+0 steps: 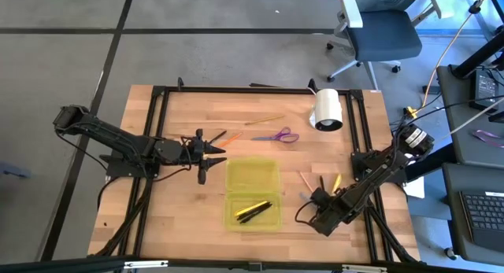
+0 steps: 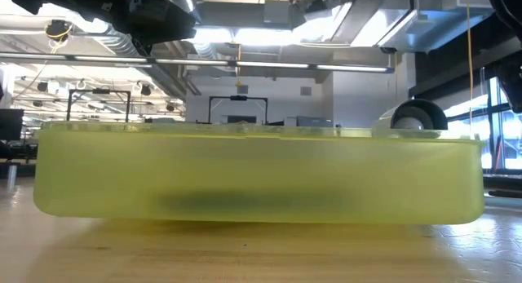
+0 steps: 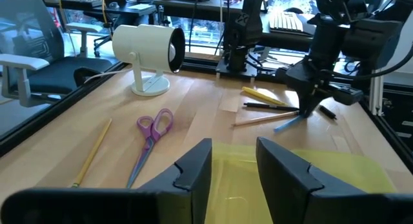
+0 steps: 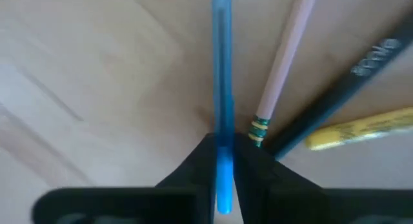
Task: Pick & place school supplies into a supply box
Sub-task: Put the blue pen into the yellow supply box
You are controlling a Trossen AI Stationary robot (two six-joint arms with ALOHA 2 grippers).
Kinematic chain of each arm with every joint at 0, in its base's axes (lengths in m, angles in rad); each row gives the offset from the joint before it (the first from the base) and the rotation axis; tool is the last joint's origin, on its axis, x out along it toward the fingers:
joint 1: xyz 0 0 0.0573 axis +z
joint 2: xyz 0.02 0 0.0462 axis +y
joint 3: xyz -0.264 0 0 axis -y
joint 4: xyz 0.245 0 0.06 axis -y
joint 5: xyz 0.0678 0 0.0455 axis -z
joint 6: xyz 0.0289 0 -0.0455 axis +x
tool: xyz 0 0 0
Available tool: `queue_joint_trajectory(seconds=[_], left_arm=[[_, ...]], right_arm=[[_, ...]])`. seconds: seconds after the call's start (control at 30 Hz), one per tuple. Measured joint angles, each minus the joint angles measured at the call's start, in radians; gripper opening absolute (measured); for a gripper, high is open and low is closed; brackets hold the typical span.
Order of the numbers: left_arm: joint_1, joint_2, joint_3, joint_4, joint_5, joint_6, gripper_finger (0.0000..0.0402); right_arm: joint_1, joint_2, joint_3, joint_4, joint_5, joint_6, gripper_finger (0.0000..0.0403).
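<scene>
The supply box (image 1: 252,193) lies open on the wooden table, its translucent yellow-green wall (image 2: 261,177) filling the low view; yellow and black pens (image 1: 253,211) lie in its near half. To its right, my right gripper (image 4: 222,156) points down, shut on a blue pen (image 3: 287,124). Beside that pen on the wood lie a wood-coloured pencil (image 4: 284,62), a black pen (image 4: 348,98) and a yellow pen (image 4: 361,130). My left gripper (image 3: 233,166) hovers open just left of the box (image 1: 206,156). Purple-handled scissors (image 1: 277,136), an orange pen (image 1: 228,138) and a pencil (image 1: 266,119) lie beyond the box. My right gripper pinches the blue pen near its lighter end (image 4: 223,143) between its two fingers. The fingers come from above, pointing down, and lie across the pen. The rest of the pen runs out along the wood; whether it is off the table I cannot tell.
A white cylindrical lamp on a stand (image 1: 328,109) sits at the table's far right. A black frame rail (image 1: 236,90) borders the work area. Bare wood lies between the box and the loose pens. An office chair (image 1: 382,29) and desks stand beyond the table.
</scene>
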State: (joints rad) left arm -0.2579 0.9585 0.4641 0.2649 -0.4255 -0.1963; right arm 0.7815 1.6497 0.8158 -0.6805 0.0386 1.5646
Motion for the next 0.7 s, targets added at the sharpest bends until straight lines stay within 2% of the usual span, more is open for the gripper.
queue_joint_trajectory(seconds=[0.1,0.3,0.53,0.7], left_arm=[[0.000,0.000,0.000,0.000,0.000,0.000,0.0112],[0.000,0.000,0.000,0.000,0.000,0.000,0.0114],[0.000,0.000,0.000,0.000,0.000,0.000,0.0113],[0.000,0.000,0.000,0.000,0.000,0.000,0.0112]], right_arm=[[0.000,0.000,0.000,-0.009,-0.002,0.001,0.0032],[0.000,0.000,-0.001,-0.008,-0.006,0.009,0.0051],[0.000,0.003,0.020,-0.010,-0.012,0.013,0.0034],[0.000,0.009,0.056,-0.009,-0.022,0.001,0.0037]])
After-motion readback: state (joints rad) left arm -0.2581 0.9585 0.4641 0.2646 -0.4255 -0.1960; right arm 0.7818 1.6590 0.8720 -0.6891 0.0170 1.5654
